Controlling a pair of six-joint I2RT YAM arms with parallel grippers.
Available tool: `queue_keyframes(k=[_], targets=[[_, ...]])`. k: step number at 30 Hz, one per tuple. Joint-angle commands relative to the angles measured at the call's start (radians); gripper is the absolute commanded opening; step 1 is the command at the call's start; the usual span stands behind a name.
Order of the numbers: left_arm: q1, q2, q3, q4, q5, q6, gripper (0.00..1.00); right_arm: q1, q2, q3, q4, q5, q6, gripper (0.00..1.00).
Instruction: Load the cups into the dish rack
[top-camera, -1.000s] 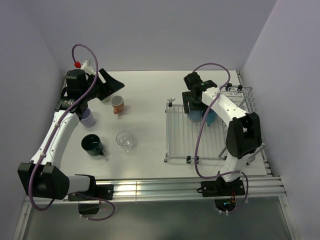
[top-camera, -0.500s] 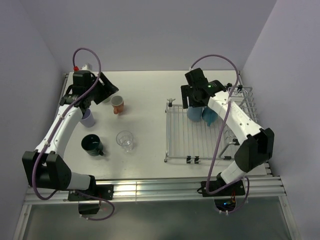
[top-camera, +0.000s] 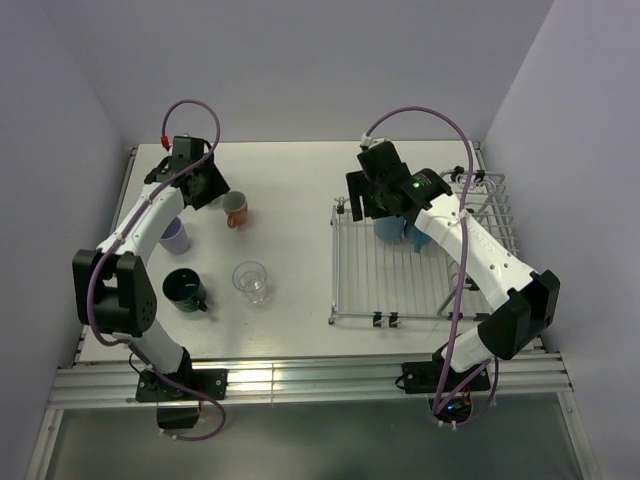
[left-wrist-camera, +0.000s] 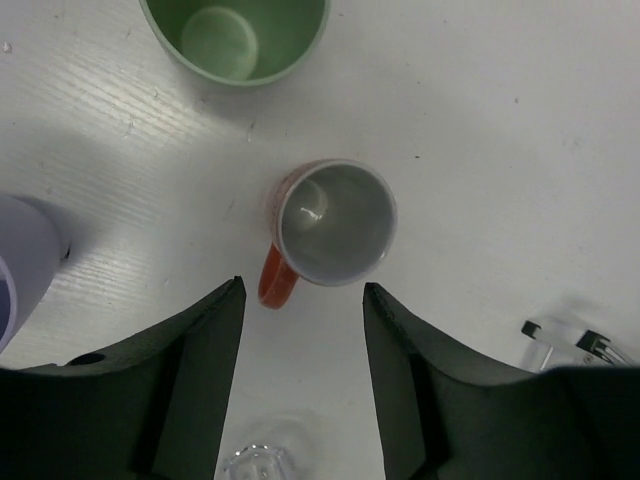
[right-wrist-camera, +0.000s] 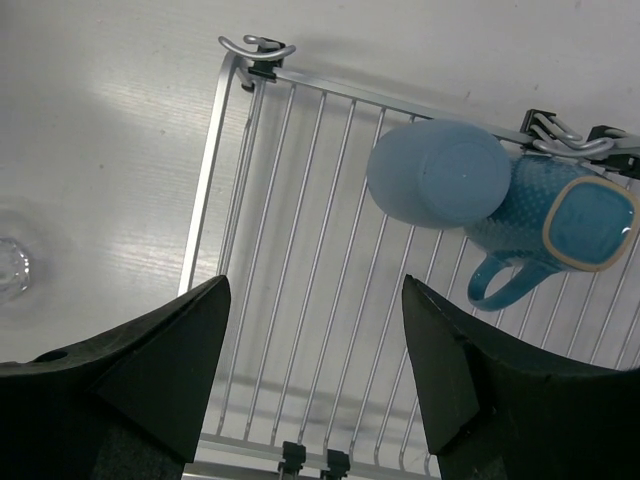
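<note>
Altogether, two cups in rack, five on table

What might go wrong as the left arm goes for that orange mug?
The handle of the orange mug points toward one finger of the open left gripper; closing there may twist or tip it. The pale green mug and lavender mug stand close, so a descending finger might bump them.

A light blue cup and blue mug sit inverted in the dish rack.
</note>
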Motion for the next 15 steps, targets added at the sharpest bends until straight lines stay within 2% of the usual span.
queue_keyframes(k=[1,8,15], targets=[[-0.004,0.059,0.063,-0.008,-0.049,0.020,0.56,0.012,-0.051,0.028,0.046,0.003,0.015,0.77],[-0.004,0.176,0.131,-0.035,-0.063,0.015,0.47,0.017,-0.067,0.005,0.058,0.000,0.013,0.77],[-0.006,0.266,0.157,-0.030,-0.083,0.015,0.44,0.017,-0.059,-0.011,0.067,-0.006,0.011,0.76]])
